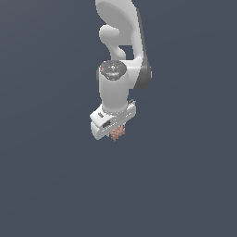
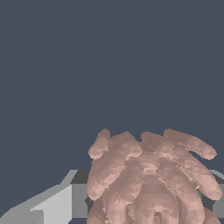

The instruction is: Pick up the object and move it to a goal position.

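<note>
You see the pinkish-brown knobbly lump (image 1: 118, 133) directly beneath the gripper (image 1: 115, 132), protruding at 6 o'clock between its fingers; whether they actually pinch it cannot be told.

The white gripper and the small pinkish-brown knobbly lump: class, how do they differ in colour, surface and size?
The white gripper is smooth and blocky; the pinkish-brown knobbly lump is bumpy and rounded. The gripper is much larger than the lump. The gripper hangs from the arm; the lump sits under it.
</note>
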